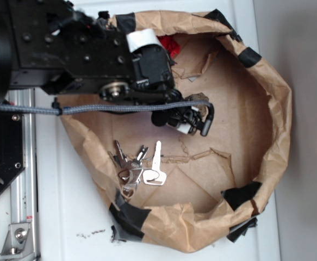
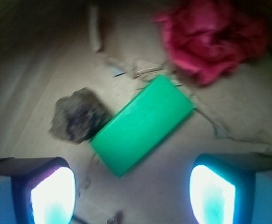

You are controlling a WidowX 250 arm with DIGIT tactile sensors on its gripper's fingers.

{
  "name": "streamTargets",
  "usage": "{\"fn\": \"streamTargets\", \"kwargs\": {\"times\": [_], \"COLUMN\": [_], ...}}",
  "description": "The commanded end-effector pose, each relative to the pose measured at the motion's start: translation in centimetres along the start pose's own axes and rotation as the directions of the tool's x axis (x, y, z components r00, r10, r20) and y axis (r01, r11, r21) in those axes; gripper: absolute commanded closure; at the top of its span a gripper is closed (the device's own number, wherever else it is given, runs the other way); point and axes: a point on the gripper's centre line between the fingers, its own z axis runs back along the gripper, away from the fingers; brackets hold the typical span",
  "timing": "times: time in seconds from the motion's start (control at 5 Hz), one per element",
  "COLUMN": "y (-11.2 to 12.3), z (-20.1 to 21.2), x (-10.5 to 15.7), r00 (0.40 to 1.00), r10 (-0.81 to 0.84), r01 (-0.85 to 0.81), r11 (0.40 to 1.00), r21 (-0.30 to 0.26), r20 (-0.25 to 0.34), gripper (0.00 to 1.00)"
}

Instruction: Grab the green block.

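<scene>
In the wrist view the green block (image 2: 142, 124) lies flat and slanted on the brown paper floor, its lower corner just ahead of my gripper (image 2: 132, 193). The jaws stand wide open with nothing between them, and both glowing pads (image 2: 54, 196) hang above the paper. A lumpy brown rock (image 2: 77, 115) touches the block's left end. In the exterior view the arm covers the block; the gripper (image 1: 193, 122) hangs over the middle of the paper nest.
A red wad of cloth (image 2: 210, 37) lies beyond the block's far end, also peeking out behind the arm (image 1: 172, 46). A bunch of keys (image 1: 139, 168) lies on the nest floor. Crumpled paper walls (image 1: 272, 125) with black tape ring the area.
</scene>
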Motion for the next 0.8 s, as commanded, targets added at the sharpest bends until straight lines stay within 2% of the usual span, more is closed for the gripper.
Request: {"fn": "streamTargets", "kwargs": {"times": [0.0,0.2,0.4,0.6], "y": [-0.4,-0.4,-0.5,-0.2], "z": [-1.4,-2.5,-4.3,-4.8], "x": [1.8,2.7,2.3,1.2], "r00": [0.975,0.970,0.980,0.988], "r10": [0.207,0.239,0.200,0.154], "r01": [-0.209,-0.241,-0.201,-0.153], "r11": [0.978,0.970,0.976,0.983], "r21": [0.013,0.032,0.081,0.101], "r20": [0.087,0.052,0.017,-0.003], "gripper": [0.00,0.00,0.00,0.00]}}
